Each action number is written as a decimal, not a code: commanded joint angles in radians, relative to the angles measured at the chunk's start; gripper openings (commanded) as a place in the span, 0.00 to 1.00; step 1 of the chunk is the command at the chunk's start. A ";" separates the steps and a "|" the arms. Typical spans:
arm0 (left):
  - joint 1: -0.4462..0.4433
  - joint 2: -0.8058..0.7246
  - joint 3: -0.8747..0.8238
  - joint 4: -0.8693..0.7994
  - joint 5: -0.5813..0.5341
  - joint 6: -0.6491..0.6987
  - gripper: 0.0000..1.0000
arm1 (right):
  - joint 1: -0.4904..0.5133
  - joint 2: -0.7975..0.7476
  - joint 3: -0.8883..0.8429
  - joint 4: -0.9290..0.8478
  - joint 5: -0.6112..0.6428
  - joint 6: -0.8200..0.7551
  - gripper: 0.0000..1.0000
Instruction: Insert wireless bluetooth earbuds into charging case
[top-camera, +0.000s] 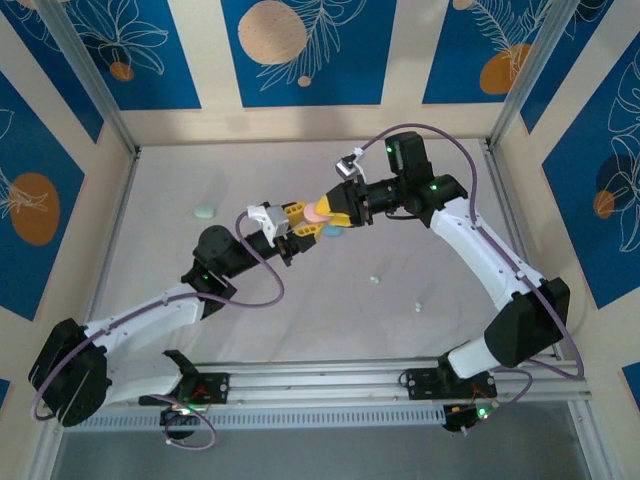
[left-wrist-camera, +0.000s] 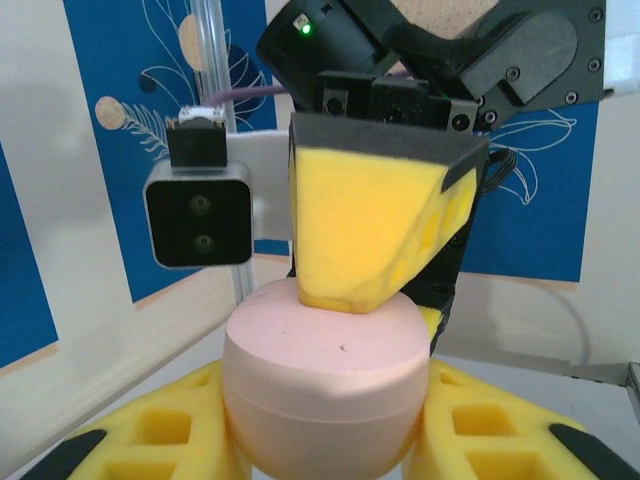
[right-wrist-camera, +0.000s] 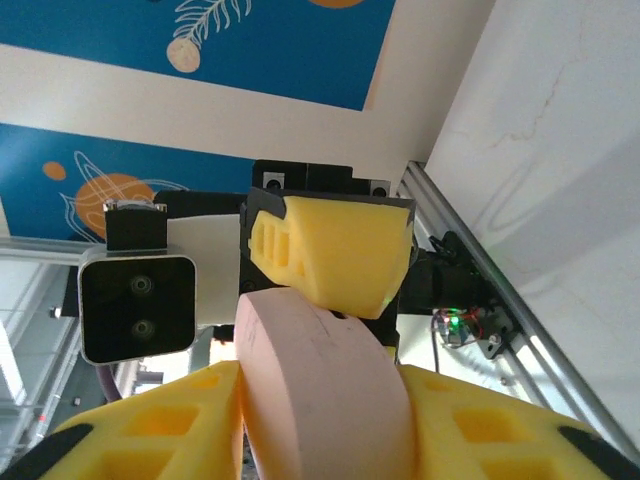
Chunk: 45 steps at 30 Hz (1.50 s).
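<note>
Your left gripper (top-camera: 300, 224) and right gripper (top-camera: 341, 208) are both clamped on the pink case (left-wrist-camera: 325, 370), likely to hand it from left to right, so let go with the left once the right holds it, before fetching the earbuds (top-camera: 374, 279) lying well apart on its right.

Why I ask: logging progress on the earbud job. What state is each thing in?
pink case: lid closed, held above the table by both grippers
left gripper: shut on the pink case
right gripper: shut on the pink case
earbuds: two loose on the table, uncased
mint case: on the table, untouched; lid unclear
</note>
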 joint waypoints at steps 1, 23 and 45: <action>-0.013 0.005 0.038 0.017 0.021 -0.005 0.36 | -0.005 -0.024 -0.014 0.044 -0.057 0.034 0.30; -0.011 -0.137 0.011 -0.348 -0.253 0.016 0.75 | -0.228 -0.035 -0.282 0.072 0.419 -0.009 0.17; 0.053 -0.180 0.146 -0.828 -0.480 -0.126 0.80 | -0.321 0.483 -0.144 0.036 0.435 -0.186 0.19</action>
